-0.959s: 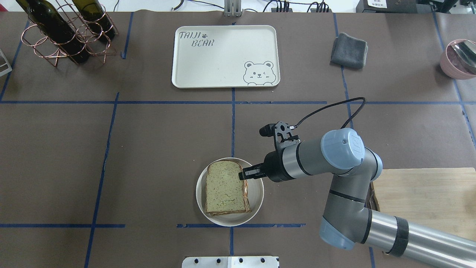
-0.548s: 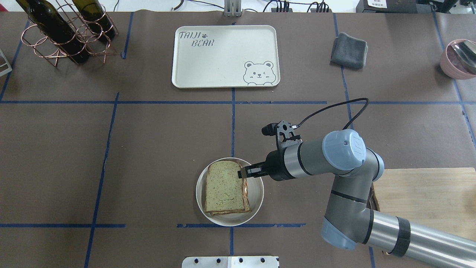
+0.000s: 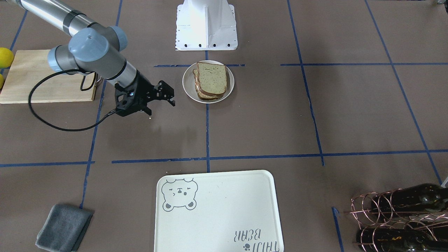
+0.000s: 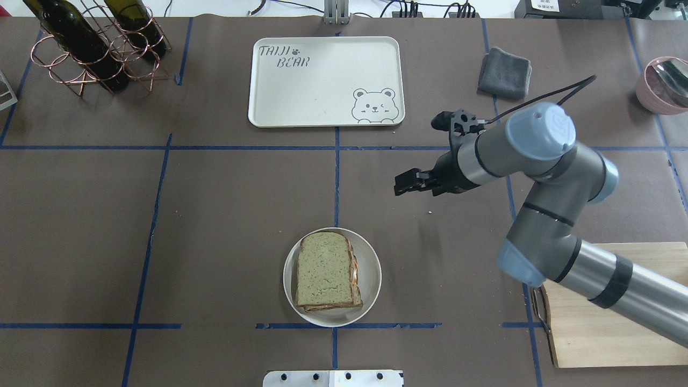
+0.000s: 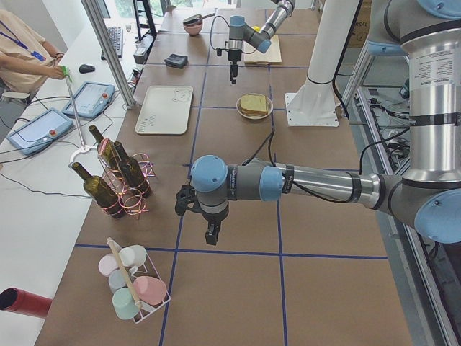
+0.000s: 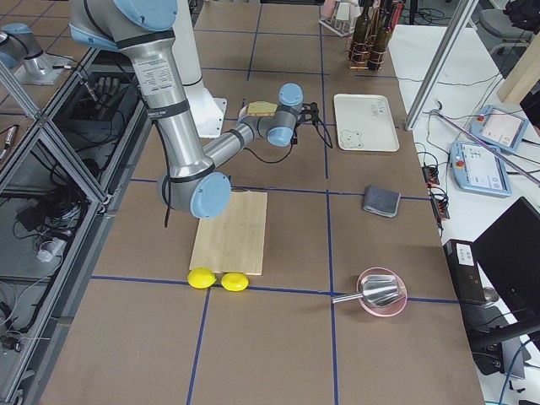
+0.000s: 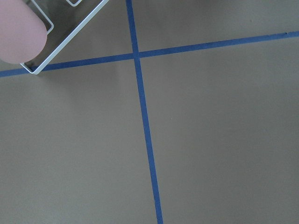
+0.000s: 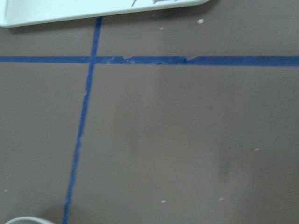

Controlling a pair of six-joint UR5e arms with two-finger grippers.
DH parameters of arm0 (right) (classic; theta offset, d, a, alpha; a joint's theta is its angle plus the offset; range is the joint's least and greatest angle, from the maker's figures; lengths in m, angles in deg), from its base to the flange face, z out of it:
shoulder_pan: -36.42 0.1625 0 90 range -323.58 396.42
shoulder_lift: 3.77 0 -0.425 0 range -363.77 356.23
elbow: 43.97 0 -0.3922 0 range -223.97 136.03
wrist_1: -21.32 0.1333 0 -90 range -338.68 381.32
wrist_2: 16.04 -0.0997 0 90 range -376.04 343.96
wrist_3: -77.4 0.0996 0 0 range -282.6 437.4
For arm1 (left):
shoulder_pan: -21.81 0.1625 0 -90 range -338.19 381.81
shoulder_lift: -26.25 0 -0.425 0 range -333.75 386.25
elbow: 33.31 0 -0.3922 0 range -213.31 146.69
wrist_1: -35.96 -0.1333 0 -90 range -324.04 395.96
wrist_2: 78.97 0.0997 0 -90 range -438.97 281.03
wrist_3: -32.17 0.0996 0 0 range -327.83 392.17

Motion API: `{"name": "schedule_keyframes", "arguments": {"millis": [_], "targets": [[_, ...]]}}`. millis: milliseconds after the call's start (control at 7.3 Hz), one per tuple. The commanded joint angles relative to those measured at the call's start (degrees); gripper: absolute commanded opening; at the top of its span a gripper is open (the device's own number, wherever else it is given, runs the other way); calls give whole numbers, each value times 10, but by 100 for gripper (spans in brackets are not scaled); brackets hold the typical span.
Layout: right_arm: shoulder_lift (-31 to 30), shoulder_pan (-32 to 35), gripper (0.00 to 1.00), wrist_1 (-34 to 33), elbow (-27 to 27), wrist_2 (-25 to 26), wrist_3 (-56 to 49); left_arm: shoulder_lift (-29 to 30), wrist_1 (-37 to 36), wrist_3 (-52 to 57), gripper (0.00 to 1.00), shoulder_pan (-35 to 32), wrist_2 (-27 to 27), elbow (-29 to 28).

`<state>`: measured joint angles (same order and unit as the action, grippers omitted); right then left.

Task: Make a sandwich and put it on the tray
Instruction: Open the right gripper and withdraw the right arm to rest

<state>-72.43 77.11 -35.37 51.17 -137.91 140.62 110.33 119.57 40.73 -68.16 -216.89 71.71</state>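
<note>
The sandwich, greenish-tan slices with brown crust, lies stacked on a round white plate at the table's near middle. In the front view the sandwich shows no egg. The white bear tray sits bare at the far middle. My right gripper hovers to the right of and beyond the plate, apart from the sandwich, open and holding nothing. My left gripper points down over bare table far to the left. It shows only in the left side view, so I cannot tell its state.
A wire rack of wine bottles stands at the far left. A grey cloth and a pink bowl with a spoon lie far right. The wooden cutting board is near right, with lemons beside it. A cup rack is near the left arm.
My right gripper has left the sandwich's right edge and moved level away to the right and beyond the plate. The sandwich stays on the plate.
</note>
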Motion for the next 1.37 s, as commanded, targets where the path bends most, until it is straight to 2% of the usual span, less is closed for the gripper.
{"name": "schedule_keyframes", "arguments": {"millis": [0, 274, 411, 548, 685, 822, 959, 1096, 1233], "targets": [[-73, 108, 100, -82, 0, -41, -213, 35, 2, -1, 100, 14, -1, 12], [-168, 237, 100, -92, -6, -103, -439, 77, 4, -5, 100, 31, -108, 11], [-190, 291, 100, -130, -4, -124, -524, 95, 22, -6, 100, 36, -120, 3], [-223, 347, 100, -156, -5, -150, -600, 127, 66, -13, 100, 37, -121, -40], [-255, 398, 100, -169, -7, -165, -636, 131, 100, -40, 100, 38, -120, -37], [-277, 431, 100, -188, -4, -164, -637, 129, 162, -86, 100, 52, -116, -39], [-299, 455, 100, -189, -2, -165, -637, 133, 201, -205, 100, 93, -92, -6], [-303, 458, 100, -193, 0, -165, -637, 130, 242, -257, 100, 164, 1, 47], [-300, 450, 100, -203, 1, -164, -637, 135, 246, -336, 100, 226, 17, 66]]}}
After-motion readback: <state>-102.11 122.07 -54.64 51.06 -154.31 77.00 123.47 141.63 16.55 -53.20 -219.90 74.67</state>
